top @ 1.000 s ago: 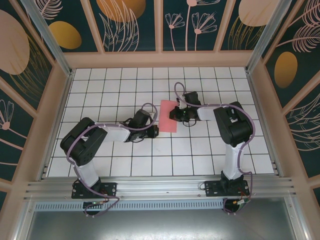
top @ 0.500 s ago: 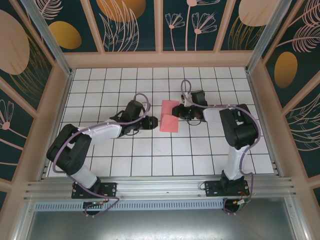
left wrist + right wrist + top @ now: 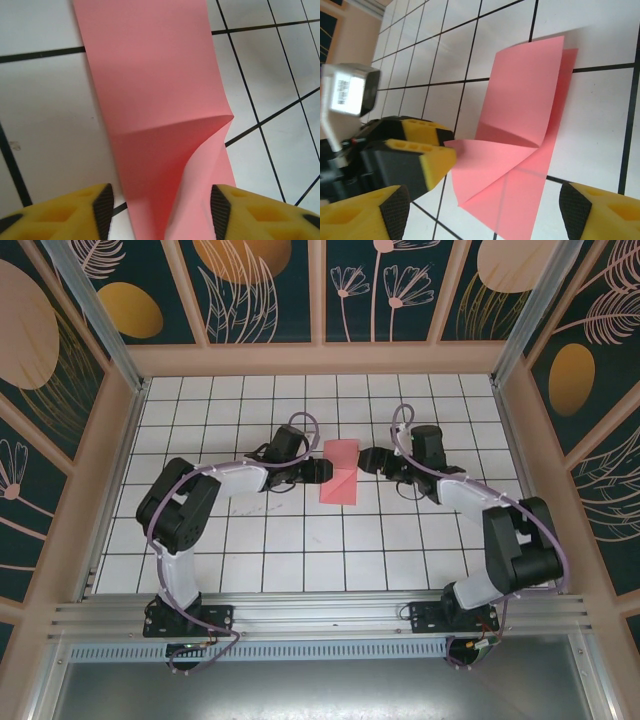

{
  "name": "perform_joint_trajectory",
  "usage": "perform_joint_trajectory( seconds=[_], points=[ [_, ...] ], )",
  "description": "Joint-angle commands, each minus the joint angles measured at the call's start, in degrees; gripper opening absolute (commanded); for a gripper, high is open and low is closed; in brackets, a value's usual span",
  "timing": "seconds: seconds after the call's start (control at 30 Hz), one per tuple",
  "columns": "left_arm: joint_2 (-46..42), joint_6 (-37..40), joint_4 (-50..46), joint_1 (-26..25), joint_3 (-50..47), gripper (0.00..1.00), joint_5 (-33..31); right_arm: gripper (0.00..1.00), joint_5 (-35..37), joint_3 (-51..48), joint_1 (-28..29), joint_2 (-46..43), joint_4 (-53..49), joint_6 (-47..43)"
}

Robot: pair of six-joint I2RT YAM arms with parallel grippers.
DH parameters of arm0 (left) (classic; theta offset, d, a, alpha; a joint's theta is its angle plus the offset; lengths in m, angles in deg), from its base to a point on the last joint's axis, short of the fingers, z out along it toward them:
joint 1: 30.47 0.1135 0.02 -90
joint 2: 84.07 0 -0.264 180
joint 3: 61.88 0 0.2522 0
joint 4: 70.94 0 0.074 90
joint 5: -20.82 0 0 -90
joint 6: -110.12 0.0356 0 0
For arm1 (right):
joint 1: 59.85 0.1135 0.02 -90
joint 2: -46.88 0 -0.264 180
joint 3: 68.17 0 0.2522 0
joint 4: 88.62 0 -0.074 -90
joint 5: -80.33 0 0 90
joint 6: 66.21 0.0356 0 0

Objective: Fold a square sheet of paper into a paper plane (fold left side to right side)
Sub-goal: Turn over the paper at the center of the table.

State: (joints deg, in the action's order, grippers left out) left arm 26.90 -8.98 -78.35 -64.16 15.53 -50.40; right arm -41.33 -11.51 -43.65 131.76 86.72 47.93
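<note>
Top external: the red paper (image 3: 340, 483) lies mid-table (image 3: 250, 560), a bit nearer the far edge, folded in half w/ a gripper on each side. Left gripper (image 3: 322, 472) is open, jaws apart either side of the paper's left edge, nothing pinched. Right gripper (image 3: 366, 460) has jaws spread wide, just beside the right edge, holding nothing. Right wrist view: top layer buckles up in a diagonal ridge & the edges don't match. Prob. best to lay the flap flat, line up edges, then press along the fold w/ one side pinned.
</note>
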Motion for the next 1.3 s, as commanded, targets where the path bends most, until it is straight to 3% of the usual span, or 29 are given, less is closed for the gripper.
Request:
perform_joint_trajectory(
  seconds=[0.0, 0.13, 0.23, 0.53, 0.87, 1.03, 1.1, 1.2, 1.27],
  points=[
    [1.68, 0.42, 1.64, 0.08, 2.02, 0.46, 1.76, 0.81, -3.76, -1.87, -0.27, -1.42, 0.17, 0.17],
    [0.5, 0.8, 2.28, 0.04, 0.85, 0.22, -0.77, 0.8, -6.28, -2.46, -0.27, 1.77, 2.37, 1.79],
    [-0.72, 0.71, 2.68, 0.05, -0.55, 0.1, -2.27, 0.73, -8.74, -1.27, -0.19, 5.51, 4.45, 3.61],
    [-2.17, 0.38, 3.58, 0.04, -3.1, 0.1, -3.56, 0.67, -10.44, 5.03, 2.94, 15.89, 8.54, 5.91],
    [-1.87, 0.45, 3.32, 0.05, -2.18, 0.11, -3.23, 0.63, -8.25, 12.59, 5.16, 22.89, 5.82, 4.89],
    [-1.99, 0.72, 2.62, 0.03, -1.52, 0.17, -3.95, 0.51, -8.78, 14.13, 6.04, 25.1, 5.74, 4.54],
    [-3.09, 0.7, 2.34, 0.12, -1.69, 0.23, -4.84, 0.37, -8.51, 14.5, 6.21, 25.32, 5.27, 4.01],
    [-6.66, 0.63, 2.35, 0.48, -3.1, 0.36, -6.8, 0.16, -8.41, 14.73, 5.98, 24.92, 5.18, 3.22],
    [-10.6, -0.31, 2.89, 1.57, -5.12, 0.54, -7.1, 0.03, -8.45, 14.58, 5.79, 23.38, 5.62, 2.56]
  ],
)
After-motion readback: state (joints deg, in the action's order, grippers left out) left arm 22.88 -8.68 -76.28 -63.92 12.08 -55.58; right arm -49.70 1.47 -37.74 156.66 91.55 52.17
